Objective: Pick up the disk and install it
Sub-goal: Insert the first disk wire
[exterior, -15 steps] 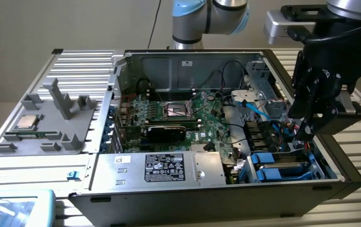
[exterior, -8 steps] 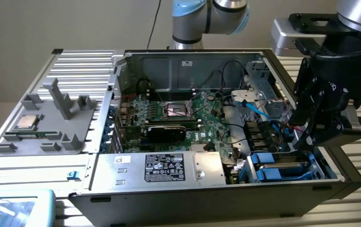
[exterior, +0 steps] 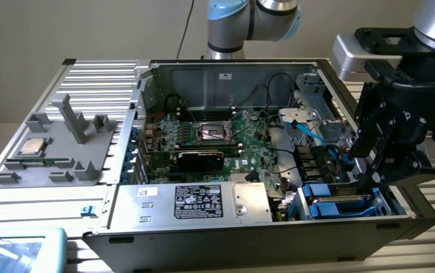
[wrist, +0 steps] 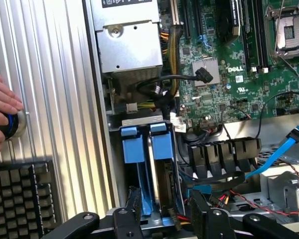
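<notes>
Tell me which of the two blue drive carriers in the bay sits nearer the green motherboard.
The carrier beside the row of black connectors; the other carrier stands against the case's outer wall, farther from the motherboard.

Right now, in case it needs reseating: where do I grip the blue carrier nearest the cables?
Probably its end tab, coming straight in through the case's open side: it stands on edge in the bay, another carrier close beside it.
</notes>
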